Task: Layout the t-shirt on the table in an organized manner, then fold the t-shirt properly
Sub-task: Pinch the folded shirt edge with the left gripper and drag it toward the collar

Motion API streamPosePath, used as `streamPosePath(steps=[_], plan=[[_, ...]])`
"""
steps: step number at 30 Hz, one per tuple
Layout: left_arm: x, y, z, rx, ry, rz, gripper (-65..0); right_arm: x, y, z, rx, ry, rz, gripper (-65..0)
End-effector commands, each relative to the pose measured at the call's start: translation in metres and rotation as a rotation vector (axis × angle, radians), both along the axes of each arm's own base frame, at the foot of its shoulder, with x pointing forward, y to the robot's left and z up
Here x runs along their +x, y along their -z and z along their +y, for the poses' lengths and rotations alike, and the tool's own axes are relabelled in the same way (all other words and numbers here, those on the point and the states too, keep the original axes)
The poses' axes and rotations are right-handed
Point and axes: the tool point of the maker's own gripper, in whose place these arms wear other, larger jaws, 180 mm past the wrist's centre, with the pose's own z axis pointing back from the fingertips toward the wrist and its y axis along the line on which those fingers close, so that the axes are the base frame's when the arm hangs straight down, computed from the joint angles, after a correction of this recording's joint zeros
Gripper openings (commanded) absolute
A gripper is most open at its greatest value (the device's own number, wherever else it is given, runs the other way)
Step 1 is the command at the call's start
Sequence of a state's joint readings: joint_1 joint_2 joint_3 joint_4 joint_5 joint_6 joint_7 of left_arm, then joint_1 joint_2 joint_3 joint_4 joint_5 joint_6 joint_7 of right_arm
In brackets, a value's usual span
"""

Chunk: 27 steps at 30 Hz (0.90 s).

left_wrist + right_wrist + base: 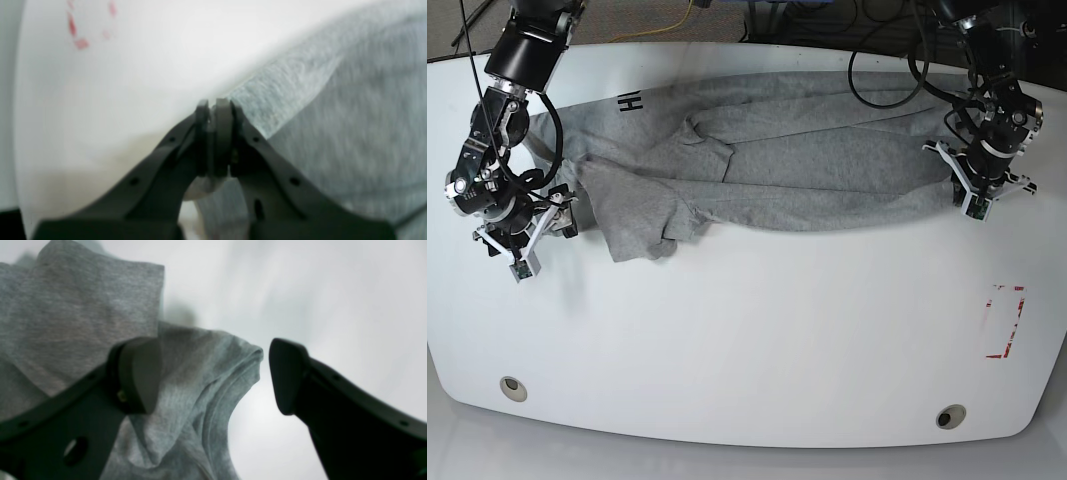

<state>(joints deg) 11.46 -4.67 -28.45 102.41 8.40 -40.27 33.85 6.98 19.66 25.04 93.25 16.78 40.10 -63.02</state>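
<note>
Left wrist view: the left pincer (217, 110) is pinching shut on the heather-grey cotton t-shirt (350, 116), cloth trailing to its right.

Right wrist view: the right pincer (213, 373) is gaping wide, a hem fold lying below its jaws.

Base view: the shirt is stretching lengthwise across the glossy white surface (757, 340) between both arms.

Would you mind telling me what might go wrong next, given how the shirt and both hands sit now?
1. The left hand is shut at the t-shirt edge; whether it grips cloth is unclear, so a pull may slip.
2. The right hand is open above a bunched fold and could close on several layers.
3. The shirt lies crumpled, one part doubled over; pulling may tighten wrinkles.
</note>
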Motion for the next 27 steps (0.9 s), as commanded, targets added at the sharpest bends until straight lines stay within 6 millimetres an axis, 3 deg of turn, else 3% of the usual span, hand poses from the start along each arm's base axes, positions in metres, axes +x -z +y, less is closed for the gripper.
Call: streamPosePath(steps=[1,11,20,27], plan=[[-0.001,-0.008,0.002,0.007,0.006,-0.026,-65.0,0.011,-0.018,-0.004,-0.009,-0.002,-0.059,-17.3],[-0.03,0.009,0.016,0.025,-0.034,0.055,-65.0,0.011,-0.018,-0.004,-0.009,-0.002,-0.059,-17.3],[-0.051,0.005,0.064,0.091,-0.165,0.114,-65.0,0.011,-0.018,-0.004,-0.009,-0.002,-0.059,-17.3],[-0.053,0.005,0.068,0.101,-0.168,0.124,-65.0,0.011,-0.017,-0.003,-0.004,-0.002,-0.059,-17.3]])
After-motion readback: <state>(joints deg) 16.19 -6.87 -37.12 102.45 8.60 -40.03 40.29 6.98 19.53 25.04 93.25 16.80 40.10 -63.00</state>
